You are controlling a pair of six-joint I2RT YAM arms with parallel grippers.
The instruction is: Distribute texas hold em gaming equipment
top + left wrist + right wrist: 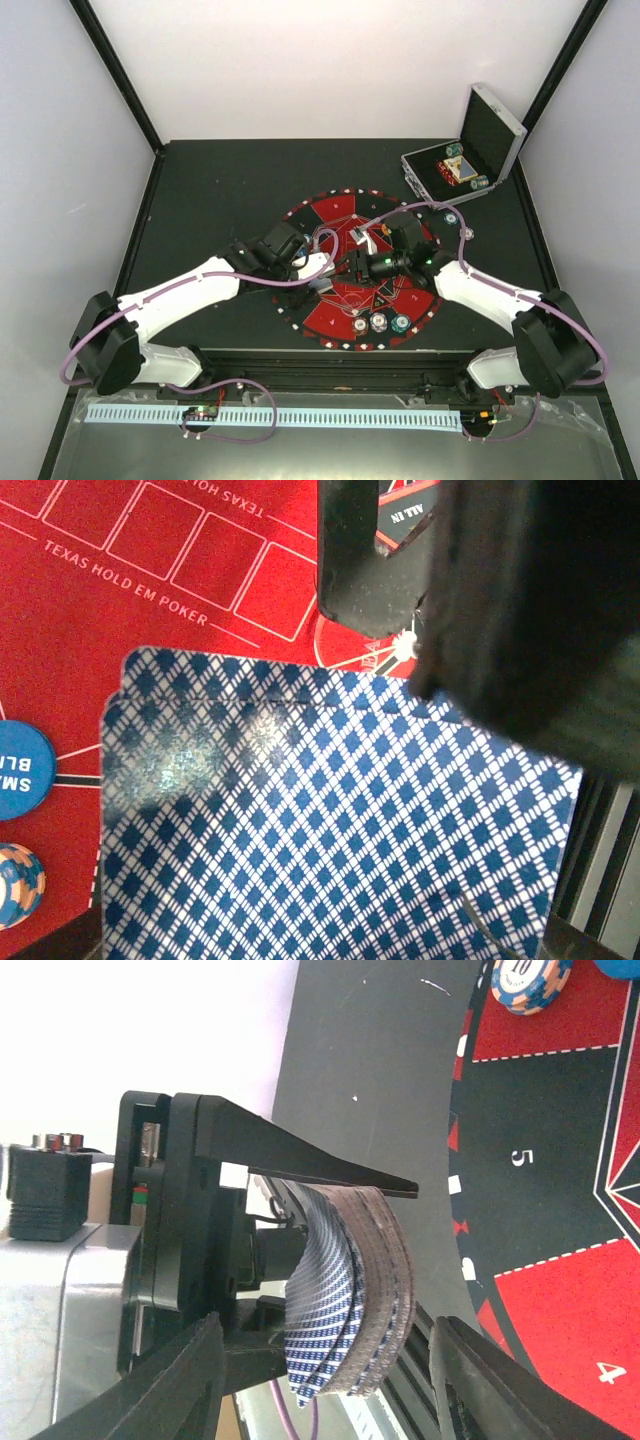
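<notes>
Mid-bench, over the mat (pixel 338 208) centre: the left tool (pixel 325 265) grasped the bowed deck of cards (pixel 350 1290), its long axis pointing at the right tool (pixel 330 1325). That tool faced it released, fingers flanking the deck's free end, and was likely best placed to draw. The case (pixel 495 125) stood at the far right corner.

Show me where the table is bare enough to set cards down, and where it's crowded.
Bare: the black table left of the round mat, and the strip behind the mat up to the back wall. Crowded: the mat's centre, where the left gripper and right gripper meet; its near rim, with three chips; the corner by the open case.
</notes>
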